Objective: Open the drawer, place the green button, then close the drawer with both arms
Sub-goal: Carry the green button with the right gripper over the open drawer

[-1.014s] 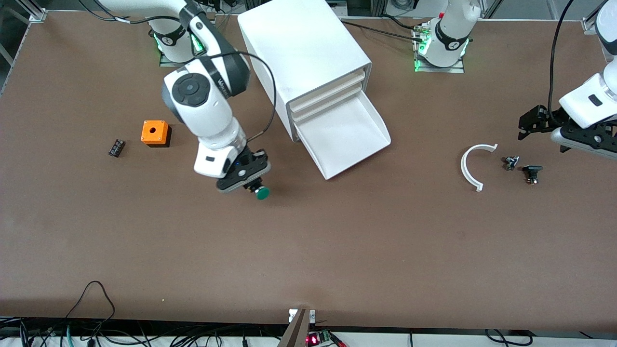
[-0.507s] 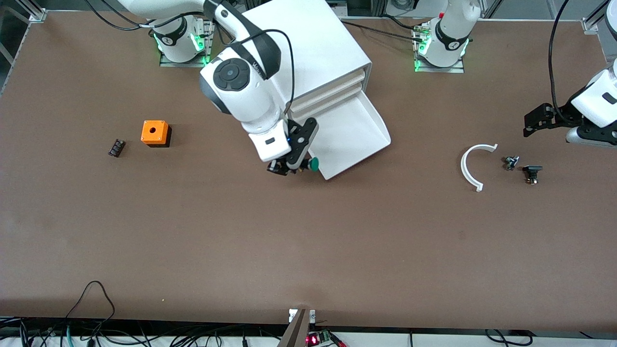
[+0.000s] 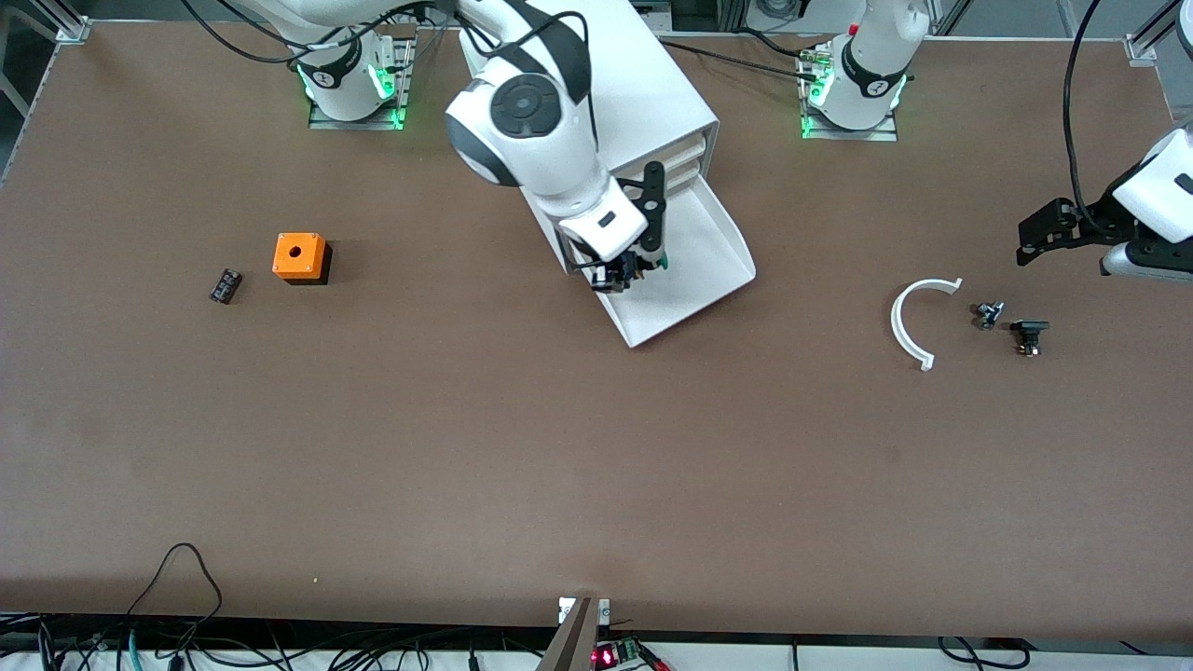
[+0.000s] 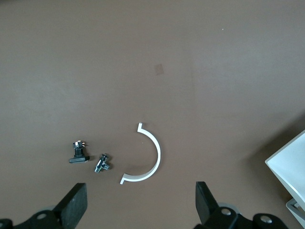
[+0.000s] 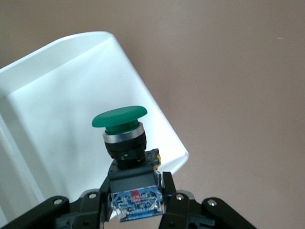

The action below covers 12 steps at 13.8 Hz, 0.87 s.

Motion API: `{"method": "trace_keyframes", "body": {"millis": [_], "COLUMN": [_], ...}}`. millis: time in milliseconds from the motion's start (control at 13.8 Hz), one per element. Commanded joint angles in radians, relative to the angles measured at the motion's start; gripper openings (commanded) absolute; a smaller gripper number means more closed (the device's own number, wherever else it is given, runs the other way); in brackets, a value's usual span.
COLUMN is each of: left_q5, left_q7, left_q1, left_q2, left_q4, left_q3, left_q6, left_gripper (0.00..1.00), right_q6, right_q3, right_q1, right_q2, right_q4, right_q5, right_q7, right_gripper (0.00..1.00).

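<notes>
The white cabinet [image 3: 596, 93] stands near the robots' bases, its lowest drawer [image 3: 708, 270] pulled out toward the front camera. My right gripper [image 3: 637, 267] hangs over the open drawer tray [image 5: 57, 95] and is shut on the button [image 5: 121, 126]. The fingers clamp its black body, and the green cap [image 3: 660, 264] points away from the wrist over the tray. My left gripper [image 3: 1030, 244] waits above the table at the left arm's end. It is open, and its fingers [image 4: 76, 205] have nothing between them.
An orange cube [image 3: 299, 257] and a small black part [image 3: 225, 285] lie toward the right arm's end. Under the left gripper lie a white curved strip [image 4: 147, 157] and two small black parts [image 4: 78, 153] [image 4: 102, 163].
The right arm has carried the button from above the bare table to above the open drawer tray. The left arm has drifted slightly toward its end of the table.
</notes>
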Motion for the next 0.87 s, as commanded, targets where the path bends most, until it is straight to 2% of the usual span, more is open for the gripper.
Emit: {"method": "trace_keyframes", "body": {"millis": [0, 362, 579, 796], "left_q5": [0.01, 0.01, 0.01, 0.01], "left_q7": [-0.006, -0.009, -0.008, -0.009], "left_q1": [-0.013, -0.014, -0.014, -0.014], "left_q2": [0.0, 0.001, 0.004, 0.004], "left_q4": [0.02, 0.021, 0.029, 0.031], "left_q3": [0.006, 0.006, 0.006, 0.004], "left_q6": [-0.017, -0.017, -0.018, -0.018], "left_gripper": [1.0, 1.0, 1.0, 1.0], "right_q6": [-0.103, -0.099, -0.105, -0.106], "right_q3": [0.005, 0.0, -0.001, -0.027], "right_q1": [0.068, 0.102, 0.123, 0.16], "right_q2": [0.095, 0.159, 0.189, 0.205], "right_q4": [0.137, 0.137, 0.134, 0.132], "right_q5": [-0.064, -0.071, -0.108, -0.111], "right_q7": [-0.029, -0.083, -0.095, -0.095], "right_gripper": [0.36, 0.36, 0.36, 0.36]}}
